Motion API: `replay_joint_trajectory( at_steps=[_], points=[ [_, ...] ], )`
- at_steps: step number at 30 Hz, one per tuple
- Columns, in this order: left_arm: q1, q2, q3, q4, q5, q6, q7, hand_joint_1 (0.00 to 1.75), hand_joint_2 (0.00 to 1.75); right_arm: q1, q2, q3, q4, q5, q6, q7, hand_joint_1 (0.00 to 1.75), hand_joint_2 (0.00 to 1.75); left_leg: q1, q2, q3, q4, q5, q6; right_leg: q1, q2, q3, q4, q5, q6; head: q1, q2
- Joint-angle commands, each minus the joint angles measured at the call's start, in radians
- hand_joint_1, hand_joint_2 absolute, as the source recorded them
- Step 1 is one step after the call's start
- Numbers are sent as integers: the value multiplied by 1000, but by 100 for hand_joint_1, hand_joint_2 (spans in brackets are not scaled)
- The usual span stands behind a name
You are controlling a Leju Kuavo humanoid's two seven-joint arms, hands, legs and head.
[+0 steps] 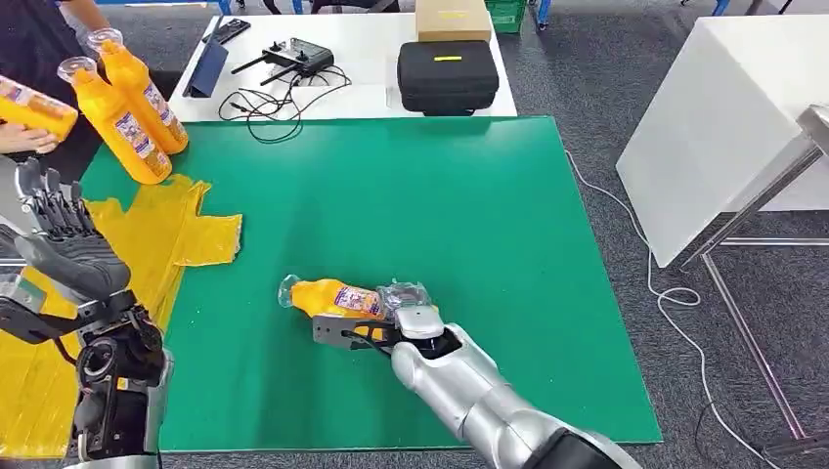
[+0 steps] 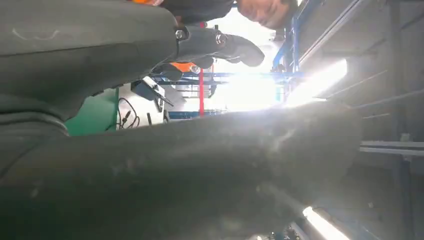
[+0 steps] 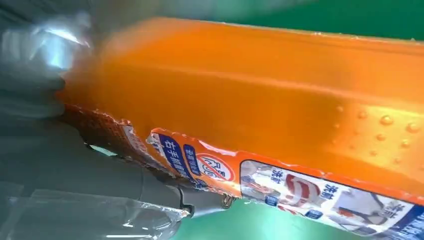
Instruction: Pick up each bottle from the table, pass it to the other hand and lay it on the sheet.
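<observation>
Head view: we see the right robot hand point(image 1: 383, 327) at the orange bottle point(image 1: 337, 297) lying on its side on the green tabletop point(image 1: 469, 215), fingers around its base end, so we read it as gripping the bottle. The left robot hand point(image 1: 54, 234) is raised over the yellow sheet point(image 1: 147, 234), fingers apart, holding nothing. Two more orange bottles point(image 1: 132, 103) stand at the far left corner, and a person's hand point(image 1: 24, 139) holds another. Left wrist view: dark fingers point(image 2: 220, 42) spread, nothing between them. Right wrist view: the bottle point(image 3: 280, 100) is pressed close against the hand, its label torn and peeling, raised dots on the plastic. Risk, in our judgement: the grip sits at one end, so the bottle could swing or slip on lifting; the loose label makes that likelier, and a skewed bottle would spoil the handover.
</observation>
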Motion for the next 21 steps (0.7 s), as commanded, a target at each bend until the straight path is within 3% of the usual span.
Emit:
replay_joint_trajectory(
  at_steps=[1,2,4,7,8,12,15,21],
  points=[
    [-57,4,6,157,2,-17,6,0,0,-32,-20,-72,14,-49,-84,-55,175,175,0,-2,3,-1,-1,1,1,-4,4,-1,-1,1,0,0],
    [-67,24,-6,150,23,-15,40,0,0,0,-21,-198,-61,76,-37,-60,175,175,0,-1,1,-1,0,0,0,-3,2,-1,-1,1,0,0],
    [-67,24,-6,150,23,-15,40,0,0,0,-21,-198,-61,76,-37,-60,175,175,0,-2,1,0,0,0,1,-4,2,-1,-1,1,0,0],
    [-158,51,-49,451,65,-81,6,0,0,-64,-16,-247,-16,23,-148,-154,175,175,0,-1,1,-1,0,0,0,-3,2,0,-1,1,0,0],
    [-177,60,-55,512,97,-128,21,0,175,-81,-18,-273,-33,-9,-170,-197,175,175,0,-3,2,0,0,1,0,-5,3,0,-1,1,0,0],
    [-93,54,-28,493,275,-398,160,0,175,-98,-36,-328,-169,-101,-308,-370,175,175,0,0,1,1,0,0,0,-2,1,1,0,1,0,0],
    [-20,39,-50,393,356,-454,236,0,175,-79,-47,-306,-260,-142,-327,-378,175,175,-1,3,1,0,-1,1,-1,2,0,0,0,1,0,0],
    [-32,8,-83,387,426,-492,323,0,175,-89,-37,-294,-237,-178,-383,-407,175,175,0,-2,1,1,-2,1,1,-4,2,0,-3,1,0,0]
  ],
)
